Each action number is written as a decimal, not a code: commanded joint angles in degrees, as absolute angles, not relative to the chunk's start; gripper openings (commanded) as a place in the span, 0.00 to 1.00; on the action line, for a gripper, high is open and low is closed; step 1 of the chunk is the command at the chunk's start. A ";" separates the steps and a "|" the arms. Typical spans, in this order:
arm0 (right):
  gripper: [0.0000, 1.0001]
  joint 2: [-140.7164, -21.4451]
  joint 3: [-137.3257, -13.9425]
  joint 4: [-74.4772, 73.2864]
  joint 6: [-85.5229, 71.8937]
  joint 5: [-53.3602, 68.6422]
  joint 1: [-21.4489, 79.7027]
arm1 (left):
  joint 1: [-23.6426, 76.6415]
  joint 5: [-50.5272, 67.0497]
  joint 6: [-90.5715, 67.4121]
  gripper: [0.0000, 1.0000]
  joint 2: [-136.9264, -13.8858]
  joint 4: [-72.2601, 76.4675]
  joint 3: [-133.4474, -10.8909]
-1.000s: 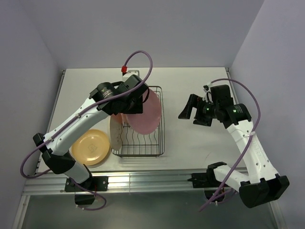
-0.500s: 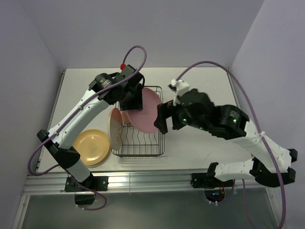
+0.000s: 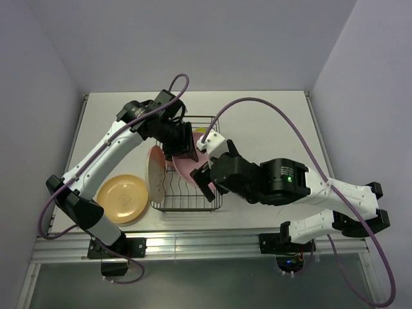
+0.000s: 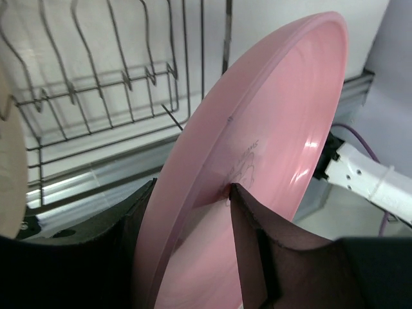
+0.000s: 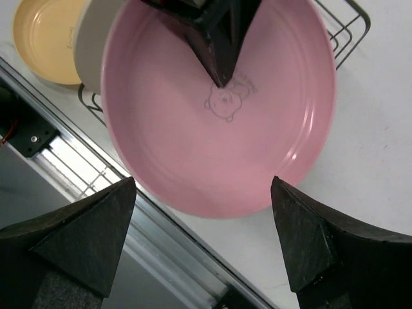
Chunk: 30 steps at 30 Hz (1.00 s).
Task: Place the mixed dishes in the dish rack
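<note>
The pink plate [image 4: 270, 148] stands tilted on edge, pinched at its rim in your left pincer [image 4: 193, 193]: one finger lies on the face beside the printed cartoon, the other behind. Below that pincer is the black wire dish rack [image 3: 193, 205]; you cannot tell whether the plate's lower edge rests on the wires. Your right pincer [image 5: 203, 183] faces the plate's front with its jaws spread wide, a fingertip off each side of the lower rim, contact unclear. Left of your left pincer, a cream plate [image 3: 156, 175] stands upright in the rack. Farther left, a yellow-orange plate [image 3: 122, 198] lies flat on the desk [image 3: 270, 122], outside the rack.
</note>
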State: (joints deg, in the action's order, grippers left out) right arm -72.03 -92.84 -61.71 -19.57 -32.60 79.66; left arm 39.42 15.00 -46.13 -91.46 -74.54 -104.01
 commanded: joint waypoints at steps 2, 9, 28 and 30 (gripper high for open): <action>0.91 -75.32 -95.89 -61.00 -15.74 -37.61 84.18 | 38.41 25.83 -45.97 0.00 -87.80 -70.67 -101.78; 0.89 -78.22 -98.00 -60.21 -15.56 -39.55 89.91 | 36.48 29.09 -44.21 0.00 -89.56 -73.12 -103.71; 0.07 -82.62 -92.98 -60.82 -11.26 -51.77 89.38 | 35.42 45.44 -48.07 0.00 -81.04 -64.95 -92.64; 0.00 -82.44 -93.77 -61.00 -10.20 -52.29 89.38 | 34.81 45.96 -48.16 0.03 -80.42 -64.07 -91.85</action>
State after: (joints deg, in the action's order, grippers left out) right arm -83.79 -92.47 -61.17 -7.25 -43.75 91.79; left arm 34.94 36.01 -49.17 -85.95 -65.34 -92.38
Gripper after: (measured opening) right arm 0.083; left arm 0.554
